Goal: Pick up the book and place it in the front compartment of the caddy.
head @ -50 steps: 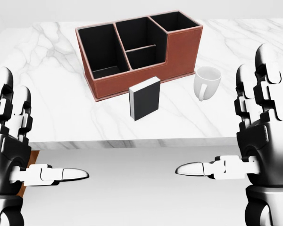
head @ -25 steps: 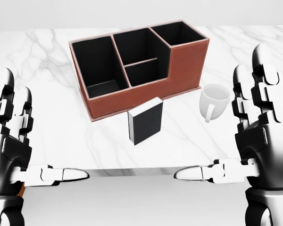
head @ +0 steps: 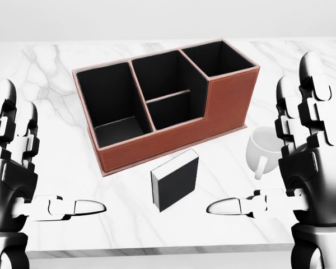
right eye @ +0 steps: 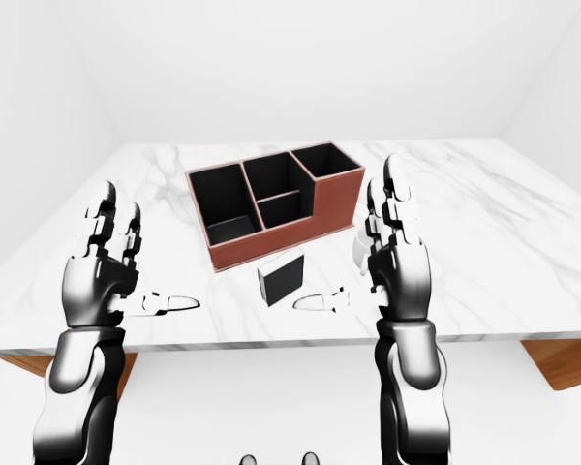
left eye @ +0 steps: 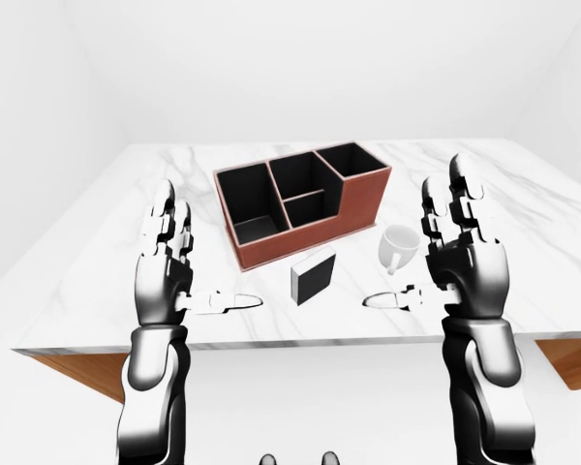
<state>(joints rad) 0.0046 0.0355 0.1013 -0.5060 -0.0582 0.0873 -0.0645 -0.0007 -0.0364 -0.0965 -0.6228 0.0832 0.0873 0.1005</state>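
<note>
The whole head view has slid down and grown: my base has rolled closer, so the book (head: 176, 180) now sits lower and larger, standing upright on the marble table (head: 56, 73) just below the caddy (head: 162, 109), apart from it. The mug (head: 261, 148) lies to its right. My left hand (head: 14, 168) and right hand (head: 302, 157) hang spread, thumbs pointing inward, holding nothing, flanking the book; I judge they're raised ready for the reach. Nothing is grasped yet.
</note>
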